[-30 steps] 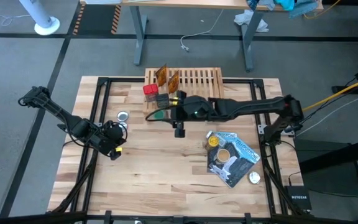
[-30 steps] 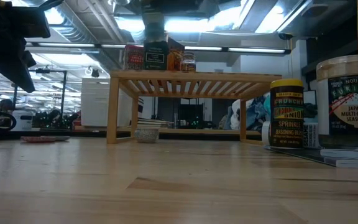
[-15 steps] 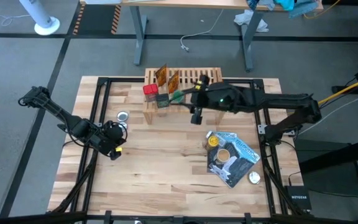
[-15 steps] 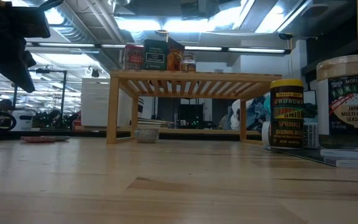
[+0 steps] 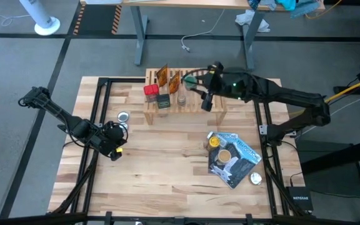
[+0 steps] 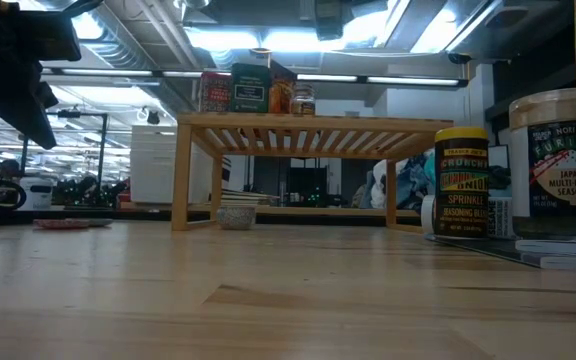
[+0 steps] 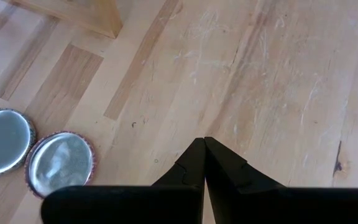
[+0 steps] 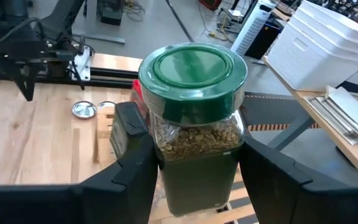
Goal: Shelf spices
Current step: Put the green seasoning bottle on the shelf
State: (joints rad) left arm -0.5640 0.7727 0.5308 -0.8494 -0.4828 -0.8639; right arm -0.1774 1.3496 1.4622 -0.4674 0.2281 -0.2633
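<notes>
My right gripper (image 5: 194, 80) hangs over the far part of the light-wood shelf (image 5: 211, 78), shut on a green-capped spice jar (image 8: 194, 118). On the shelf's left part stand two orange packets (image 5: 162, 75), a red-capped jar (image 5: 149, 90), a dark tin (image 5: 163, 100) and one more small jar (image 5: 182, 97). The low view shows them on the shelf's top (image 6: 308, 124). At the table's left, low over the wood, my left gripper (image 7: 204, 147) is shut on nothing. My right gripper pinches the jar's glass body (image 8: 197, 146), just below the green cap, between its two fingers (image 8: 135, 168), one on each side. The fingers come from the table's right, slanting a little downward. The jar is lifted clear above the shelf, cap up.
Two flat silver discs (image 5: 124, 116) lie near the shelf's left leg, by my left gripper. A blue-and-black pouch (image 5: 239, 159) lies at the right, with a yellow-capped jar (image 5: 215, 141) and a tan-capped jar (image 5: 225, 155) on it. A white-capped jar (image 5: 255, 178) stands beside it.
My right gripper has carried the green-capped jar from in front of the shelf up, toward the table's far edge and a little to the right, so the jar now hangs over the shelf. It has kept its hold throughout.
</notes>
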